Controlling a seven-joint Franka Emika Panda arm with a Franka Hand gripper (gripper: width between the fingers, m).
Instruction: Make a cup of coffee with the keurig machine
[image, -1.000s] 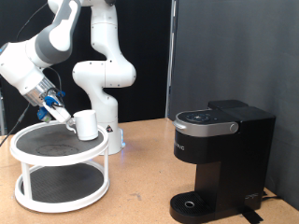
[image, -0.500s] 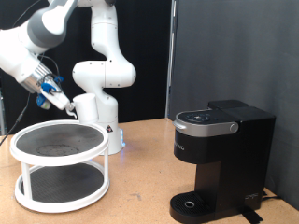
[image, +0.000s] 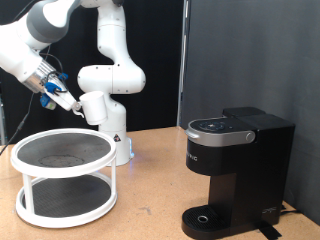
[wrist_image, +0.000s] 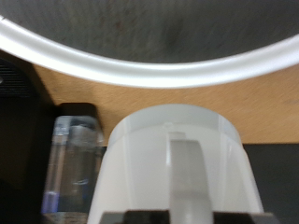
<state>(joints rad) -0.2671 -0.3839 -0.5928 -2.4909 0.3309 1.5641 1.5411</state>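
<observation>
My gripper (image: 72, 106) is at the exterior view's upper left, above the white two-tier round stand (image: 64, 166). It is shut on the white cup (image: 92, 108), held in the air in front of the arm's white base. The wrist view shows the cup (wrist_image: 177, 154) close up, its handle facing the camera, between dark finger parts at the picture's edge. The black keurig machine (image: 236, 168) stands on the wooden table at the exterior view's right with its lid down and its drip tray bare. A black body with a clear tank (wrist_image: 70, 168) shows in the wrist view.
The arm's white base (image: 108, 95) stands behind the stand. The stand's white rim (wrist_image: 149, 67) arcs across the wrist view, with wooden table (image: 150, 200) between stand and machine. A black curtain hangs behind.
The gripper has lifted the cup off the stand's top tier and raised it upward; it now hangs above the stand. The machine has not moved.
</observation>
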